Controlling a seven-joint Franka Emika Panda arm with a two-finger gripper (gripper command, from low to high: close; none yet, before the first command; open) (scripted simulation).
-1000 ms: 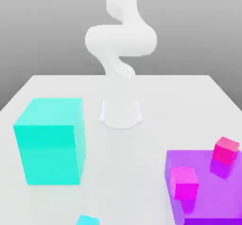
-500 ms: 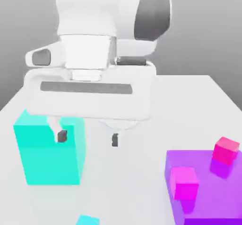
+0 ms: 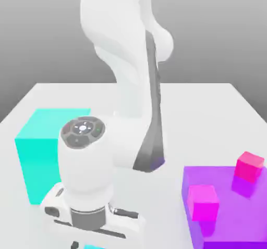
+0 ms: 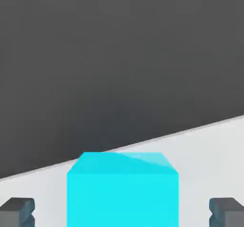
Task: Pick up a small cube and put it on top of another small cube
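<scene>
Seen low on the table (image 3: 208,128), between the spread tips of the open pincer (image 4: 122,212) and touched by neither: the small cyan cube (image 4: 123,197). Visible in the hand view, a gap on each flank; in the exterior view, toward its right, a magenta cube (image 3: 203,203) and a pinkish-red cube (image 3: 249,167) on a purple slab (image 3: 229,216), well apart from the pincer.

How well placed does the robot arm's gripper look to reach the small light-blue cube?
Probably yes: in the hand view the gripper stands open, its fingers apart on either side of the small light-blue cube, with bare table showing between each finger and the cube and nothing visibly in between.
</scene>
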